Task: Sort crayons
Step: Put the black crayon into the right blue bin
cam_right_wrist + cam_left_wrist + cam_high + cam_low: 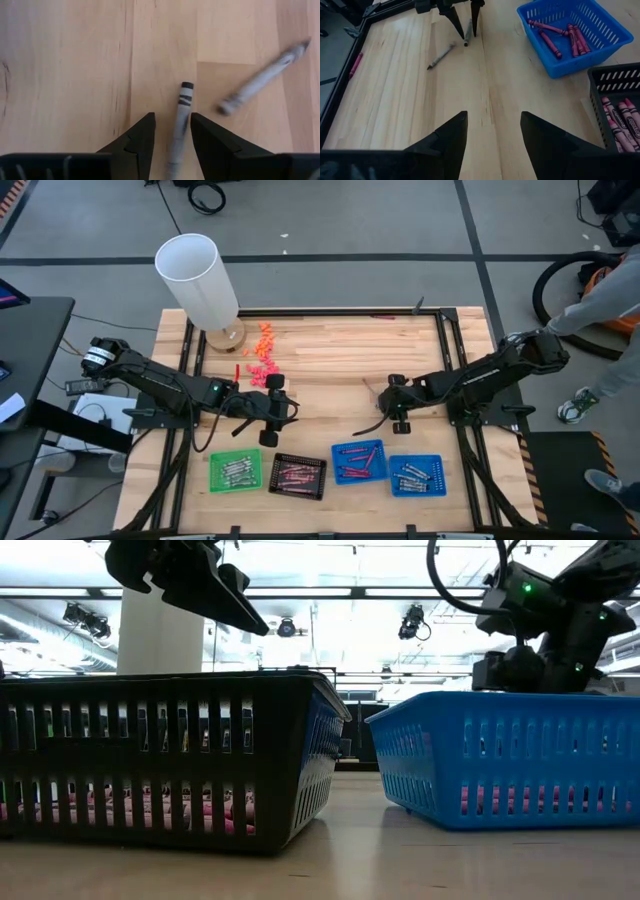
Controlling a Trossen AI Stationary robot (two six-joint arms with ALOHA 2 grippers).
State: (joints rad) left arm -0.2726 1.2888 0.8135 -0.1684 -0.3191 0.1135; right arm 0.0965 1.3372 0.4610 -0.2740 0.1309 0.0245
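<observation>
- Right now the right gripper straddles a grey crayon lying on the table, jaws narrow around it, not clearly clamped.
- Closing off-centre could roll it toward the second grey crayon nearby.
- Left gripper hovers partly open, empty.
- Blue basket holds maroon crayons; black basket holds pinkish ones.
</observation>
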